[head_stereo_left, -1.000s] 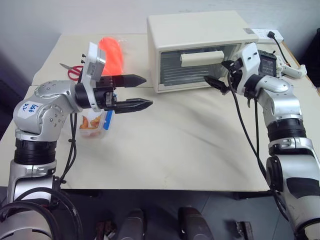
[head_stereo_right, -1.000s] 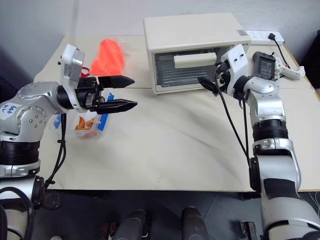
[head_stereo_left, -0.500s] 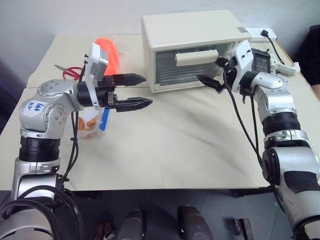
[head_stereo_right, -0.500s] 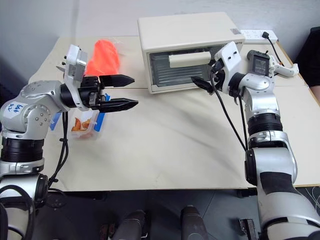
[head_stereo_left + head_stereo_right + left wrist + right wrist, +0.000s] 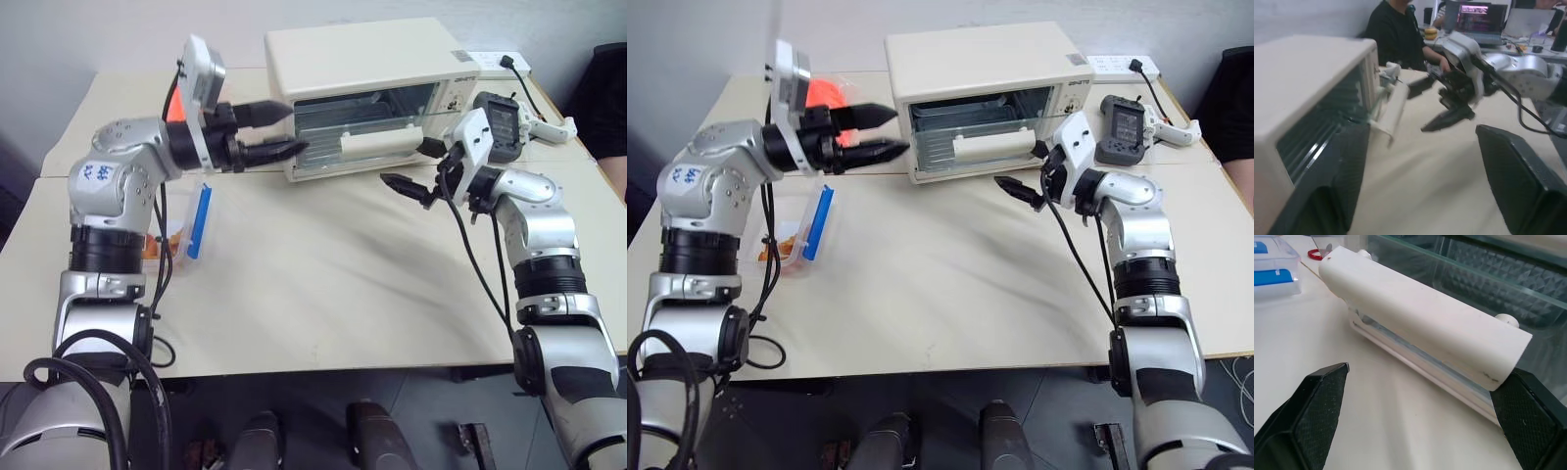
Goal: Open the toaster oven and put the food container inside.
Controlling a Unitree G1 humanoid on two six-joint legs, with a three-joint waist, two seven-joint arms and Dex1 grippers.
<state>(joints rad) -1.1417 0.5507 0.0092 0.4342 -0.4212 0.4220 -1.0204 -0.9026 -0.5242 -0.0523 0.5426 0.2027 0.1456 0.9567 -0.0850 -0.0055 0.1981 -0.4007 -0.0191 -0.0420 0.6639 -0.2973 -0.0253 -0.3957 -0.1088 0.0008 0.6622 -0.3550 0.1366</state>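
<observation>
The cream toaster oven (image 5: 362,54) stands at the back of the table. Its glass door hangs partly open, with the bar handle (image 5: 377,147) tilted out and down. My right gripper (image 5: 402,164) is open just in front of that handle (image 5: 1420,313), which lies ahead between its fingers without being gripped. My left gripper (image 5: 297,128) is open and empty beside the oven's front left corner. The food container (image 5: 798,230), clear with a blue clip strip, rests on the table below my left arm.
An orange bag (image 5: 823,90) lies behind my left wrist. A black device (image 5: 1122,117) and a white power strip (image 5: 1117,64) sit right of the oven. Red scissors (image 5: 1315,254) lie far left. A person in black (image 5: 1396,34) sits beyond the table.
The oven door has swung from closed to partly open. My right gripper drew back and down from the handle. My left gripper rose toward the oven's left corner, its fingers closer together.
</observation>
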